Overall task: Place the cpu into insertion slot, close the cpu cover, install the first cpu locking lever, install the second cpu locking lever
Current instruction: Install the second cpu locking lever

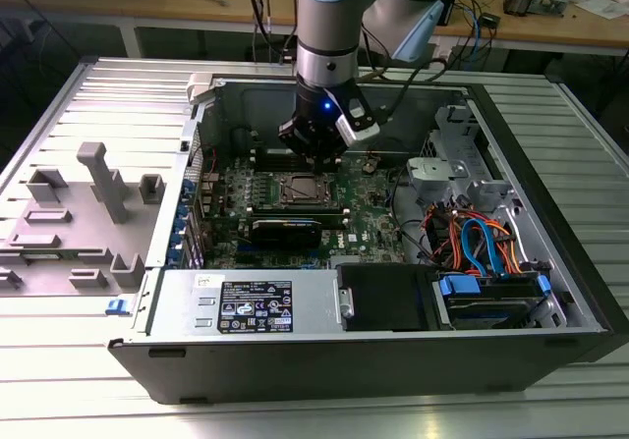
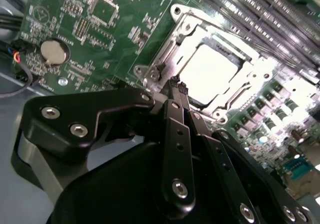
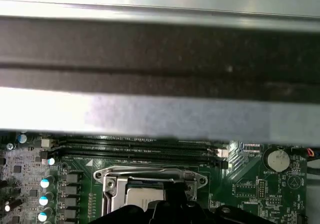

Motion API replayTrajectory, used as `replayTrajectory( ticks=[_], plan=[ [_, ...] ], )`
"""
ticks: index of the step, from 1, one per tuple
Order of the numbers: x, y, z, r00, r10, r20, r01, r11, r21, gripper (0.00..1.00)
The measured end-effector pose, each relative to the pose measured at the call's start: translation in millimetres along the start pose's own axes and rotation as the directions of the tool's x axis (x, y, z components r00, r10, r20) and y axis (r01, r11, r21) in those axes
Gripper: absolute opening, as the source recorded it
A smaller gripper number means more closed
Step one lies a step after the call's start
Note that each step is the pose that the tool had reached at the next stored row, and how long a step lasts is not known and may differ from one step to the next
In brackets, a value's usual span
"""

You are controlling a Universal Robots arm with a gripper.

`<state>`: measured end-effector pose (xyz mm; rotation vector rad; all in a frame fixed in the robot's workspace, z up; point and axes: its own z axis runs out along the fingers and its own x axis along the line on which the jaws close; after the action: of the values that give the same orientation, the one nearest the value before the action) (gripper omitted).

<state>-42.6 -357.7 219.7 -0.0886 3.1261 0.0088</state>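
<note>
cpu [image 2: 212, 71] seated in insertion slot [image 2: 175, 63] | cpu cover [image 2: 240, 91] down | hand [image 2: 176, 86] closed, empty, just above

Coin battery [image 2: 53, 52] (round, silvery) beside memory slots [image 3: 135, 148].

An open computer case [image 1: 550, 292] lies on a slatted metal table [image 1: 88, 360]. The arm's gripper [image 1: 313, 154] hangs over the green motherboard [image 1: 369, 213], just above the insertion slot [image 1: 299, 192]
</note>
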Motion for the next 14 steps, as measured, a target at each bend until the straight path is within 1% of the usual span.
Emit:
replayTrajectory(
  ticks=[1, 2, 14],
  plan=[
    [0.2, -3.9, 0.0, 1.0, 0.0, 0.0001, 0.0, 1.0, 0.0, 0.11],
    [0.3, -5.2, 0.0, 1.0, 0.0, 0.0001, 0.0, 1.0, 0.0, 0.11],
    [0.3, -5.4, -0.1, 1.0, 0.0, 0.0, 0.0, 1.0, 0.0001, 0.11]
  ],
)
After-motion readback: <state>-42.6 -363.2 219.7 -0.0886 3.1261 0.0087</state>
